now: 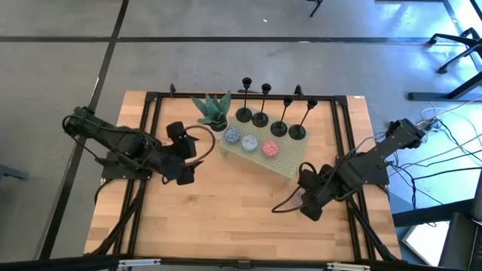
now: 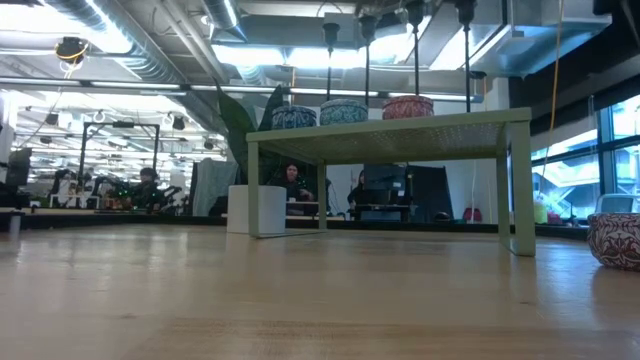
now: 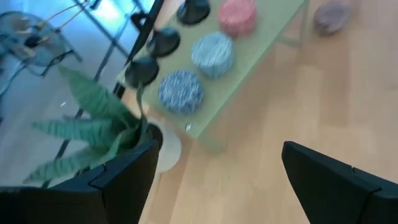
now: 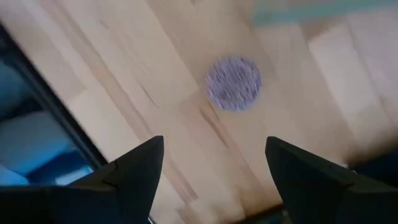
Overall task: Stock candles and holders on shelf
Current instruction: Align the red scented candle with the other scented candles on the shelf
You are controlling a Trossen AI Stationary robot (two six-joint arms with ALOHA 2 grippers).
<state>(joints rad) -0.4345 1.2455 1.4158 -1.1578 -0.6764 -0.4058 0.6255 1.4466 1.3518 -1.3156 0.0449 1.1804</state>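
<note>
Since three candles already sit in a row on the shelf [image 1: 290,159], the piece to handle is the fourth candle [image 4: 233,83], a purple speckled puck lying flat on the bare wooden table [image 1: 226,218], just off the shelf's end at the right edge of the low view. It looks small, stiff and light. Its round wall may be waxy and a little slick, so a grip across the widest part, low on the sides, seems safest.

The right gripper [image 4: 214,142] hangs above it at the high view's lower right, fingers spread apart and empty. The four holders [image 1: 260,118] stand upright along the shelf's far edge. A potted plant [image 1: 213,111] sits at the shelf's upper-left corner. The left gripper [image 1: 188,153] waits at left of centre, jaws wide apart, holding nothing.

No brand, label or legible writing appears anywhere.
</note>
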